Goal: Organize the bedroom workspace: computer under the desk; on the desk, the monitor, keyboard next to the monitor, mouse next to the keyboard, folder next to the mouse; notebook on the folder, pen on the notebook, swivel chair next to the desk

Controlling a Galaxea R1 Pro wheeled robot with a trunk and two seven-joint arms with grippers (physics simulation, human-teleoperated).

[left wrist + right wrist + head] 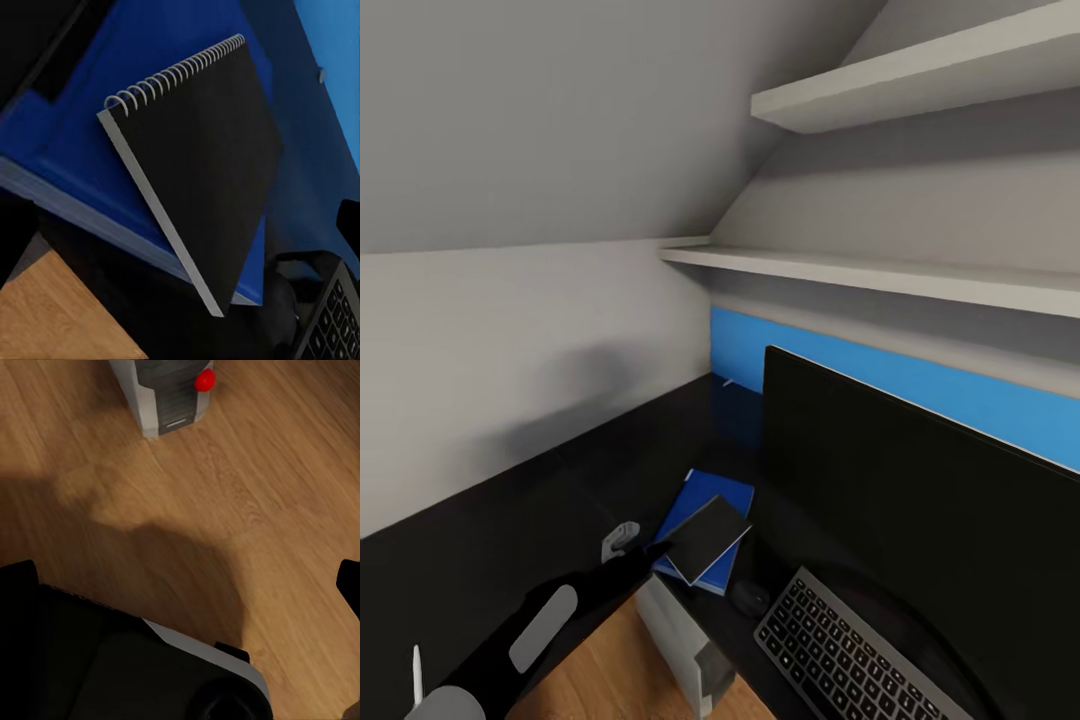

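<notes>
From the head camera: a glossy black bench (510,520) with a blue back panel (920,385), set under a sloped ceiling and two pale wall shelves (880,275). On the bench, the wide black monitor (920,520) upright at the right, the keyboard (840,650) flat in front of it, the small dark mouse (750,597) just beside the keyboard's left end. Beside the mouse, the blue folder (695,510) flat on the bench, with the dark notebook (705,535) lying askew on top. Left arm (550,615) stretched in from the lower left, the left hand (640,548) right at the notebook's near corner. Below the bench edge, the light-grey computer (685,650) standing on the wooden floor (600,670). From the left wrist: the notebook (202,180) close up, spiral-bound along one side, resting on the folder (90,135), one corner reaching past the folder's white edge; the mouse (281,300) and a corner of the keyboard (330,322) nearby. Left hand (180,225) spread apart, with one dark fingertip (351,225) at the frame's edge, clamped on nothing. From the right wrist: bare floor (247,510), the computer (161,397) standing on it with a red dot (204,380) on its front, and the robot's dark base (90,660) in shadow. Right hand (180,585) likewise spread apart, with a fingertip (349,585) at the edge, holding nothing.
</notes>
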